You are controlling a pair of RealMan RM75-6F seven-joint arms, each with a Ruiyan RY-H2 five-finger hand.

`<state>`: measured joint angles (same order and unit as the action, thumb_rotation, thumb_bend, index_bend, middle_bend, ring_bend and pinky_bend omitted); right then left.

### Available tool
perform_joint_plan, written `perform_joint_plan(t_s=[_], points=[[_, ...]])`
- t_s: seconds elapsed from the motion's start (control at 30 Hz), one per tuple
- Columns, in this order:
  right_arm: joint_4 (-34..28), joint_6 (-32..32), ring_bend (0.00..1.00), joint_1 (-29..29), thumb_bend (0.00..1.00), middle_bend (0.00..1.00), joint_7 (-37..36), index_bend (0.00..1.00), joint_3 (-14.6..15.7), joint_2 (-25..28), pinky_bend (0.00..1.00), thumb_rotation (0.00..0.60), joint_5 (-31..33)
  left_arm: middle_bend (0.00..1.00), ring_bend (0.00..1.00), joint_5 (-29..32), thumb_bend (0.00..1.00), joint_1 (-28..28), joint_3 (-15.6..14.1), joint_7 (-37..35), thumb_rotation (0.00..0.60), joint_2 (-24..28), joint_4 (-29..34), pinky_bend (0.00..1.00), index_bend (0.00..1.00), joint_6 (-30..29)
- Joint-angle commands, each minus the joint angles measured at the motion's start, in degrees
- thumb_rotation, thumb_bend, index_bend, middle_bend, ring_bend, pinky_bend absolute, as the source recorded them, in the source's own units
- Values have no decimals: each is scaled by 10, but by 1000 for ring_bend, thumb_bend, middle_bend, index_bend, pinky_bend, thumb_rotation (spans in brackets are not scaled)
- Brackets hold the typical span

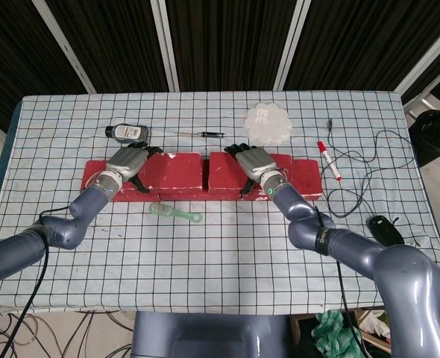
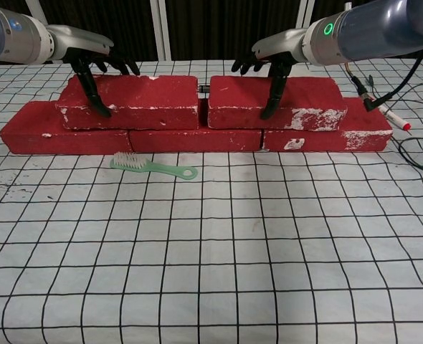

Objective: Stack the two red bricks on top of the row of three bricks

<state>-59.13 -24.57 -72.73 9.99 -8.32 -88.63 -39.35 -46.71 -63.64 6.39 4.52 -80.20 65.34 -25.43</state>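
Three red bricks form a row on the checked cloth: left brick (image 2: 36,135), middle brick (image 2: 197,140), right brick (image 2: 366,129). Two more red bricks lie on top of the row, side by side with a narrow gap between them. My left hand (image 2: 89,63) (image 1: 127,162) grips the left top brick (image 2: 143,100) (image 1: 177,168) at its left end, thumb on the front face and fingers over the back edge. My right hand (image 2: 272,61) (image 1: 254,165) holds the right top brick (image 2: 308,100) (image 1: 221,171) the same way near its middle.
A green brush (image 2: 153,167) lies just in front of the row. Behind it are a small bottle (image 1: 128,132), a pen (image 1: 211,135) and a white round object (image 1: 269,123). A red marker (image 1: 329,160), cables (image 1: 358,195) and a mouse (image 1: 386,227) lie to the right.
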Motion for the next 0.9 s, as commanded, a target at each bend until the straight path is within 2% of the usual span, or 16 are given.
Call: perform_joint_plan(t_s=[0.03,0.9], points=[[-2,1,11,0,0,1,-1,0,1,2,131,600,-1,152,4,0,0,0,-1,1,600,0,1,78,127,-1],[-6,2,0,-5,0,0,-2,0,12,7,110,600,1,152,4,3,0,-4,-2,2,600,-3,3,75,128,-5]])
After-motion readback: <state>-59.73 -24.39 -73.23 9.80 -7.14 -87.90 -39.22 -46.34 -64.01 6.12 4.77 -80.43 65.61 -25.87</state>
